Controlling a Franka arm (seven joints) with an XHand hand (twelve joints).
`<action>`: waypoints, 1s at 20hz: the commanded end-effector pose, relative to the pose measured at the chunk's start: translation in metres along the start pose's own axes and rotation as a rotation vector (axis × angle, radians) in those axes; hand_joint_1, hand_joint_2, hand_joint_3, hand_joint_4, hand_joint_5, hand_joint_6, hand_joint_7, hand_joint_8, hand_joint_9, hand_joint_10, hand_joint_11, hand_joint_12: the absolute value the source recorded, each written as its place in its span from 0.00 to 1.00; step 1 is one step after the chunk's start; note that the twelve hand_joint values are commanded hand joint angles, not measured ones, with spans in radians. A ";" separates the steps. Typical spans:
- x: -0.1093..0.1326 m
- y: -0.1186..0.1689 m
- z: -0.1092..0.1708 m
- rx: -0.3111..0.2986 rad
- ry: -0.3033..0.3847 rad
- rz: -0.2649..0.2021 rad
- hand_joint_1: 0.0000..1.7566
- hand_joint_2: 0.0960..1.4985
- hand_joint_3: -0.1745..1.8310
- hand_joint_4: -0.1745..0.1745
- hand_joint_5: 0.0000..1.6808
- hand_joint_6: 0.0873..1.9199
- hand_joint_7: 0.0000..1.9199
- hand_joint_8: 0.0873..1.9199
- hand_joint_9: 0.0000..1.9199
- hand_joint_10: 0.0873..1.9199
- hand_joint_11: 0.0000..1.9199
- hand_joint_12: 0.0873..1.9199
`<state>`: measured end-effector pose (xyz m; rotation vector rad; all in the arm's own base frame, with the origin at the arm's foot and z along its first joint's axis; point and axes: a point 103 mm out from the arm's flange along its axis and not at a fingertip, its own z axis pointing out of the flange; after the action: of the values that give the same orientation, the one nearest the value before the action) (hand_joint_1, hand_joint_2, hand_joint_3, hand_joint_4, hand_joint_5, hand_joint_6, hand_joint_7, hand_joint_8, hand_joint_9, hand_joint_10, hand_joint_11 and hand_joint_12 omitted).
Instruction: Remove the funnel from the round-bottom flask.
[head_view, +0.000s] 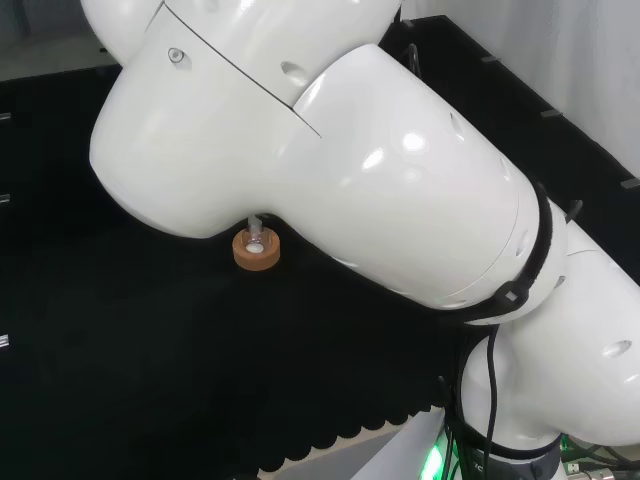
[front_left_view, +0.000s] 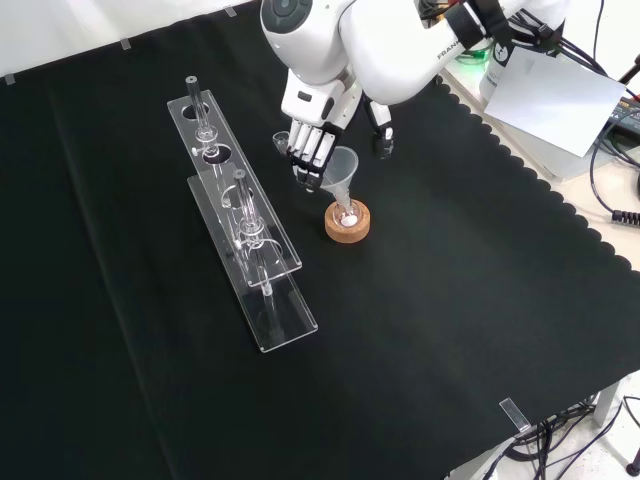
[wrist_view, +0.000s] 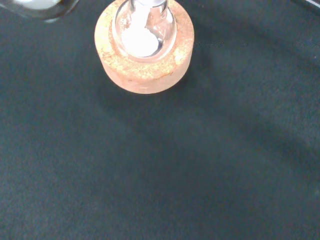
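funnel of clear plastic, cone-shaped (front_left_view: 344, 166), sits upright with its stem down the neck of the small round-bottom glass flask (front_left_view: 347, 213) on the cork ring stand (front_left_view: 347, 224). the black and white hand (front_left_view: 310, 148) is just left of the cone in the front view, fingers seemingly curled beside its rim; whether they grip cannot be told. something white lies in the flask's bulb.

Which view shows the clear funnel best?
The front view: the clear cone-shaped funnel shows whole, stem in the flask on the cork ring, fingers beside it. The head view hides it behind the arm; the wrist view catches its stem.
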<state>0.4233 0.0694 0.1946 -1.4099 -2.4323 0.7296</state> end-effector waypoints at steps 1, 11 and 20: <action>-0.002 0.006 -0.001 -0.024 -0.026 -0.005 0.38 0.37 0.30 0.36 0.07 0.00 0.01 0.32 0.16 0.39 0.26 0.70; 0.002 0.004 -0.019 -0.063 -0.025 -0.027 0.39 0.38 0.30 0.39 0.08 0.00 0.00 0.31 0.15 0.36 0.27 0.69; -0.004 0.016 -0.015 0.001 -0.002 -0.027 0.38 0.38 0.30 0.40 0.07 0.00 0.00 0.28 0.12 0.39 0.26 0.69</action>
<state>0.4397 0.0776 0.2063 -1.3907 -2.4846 0.6922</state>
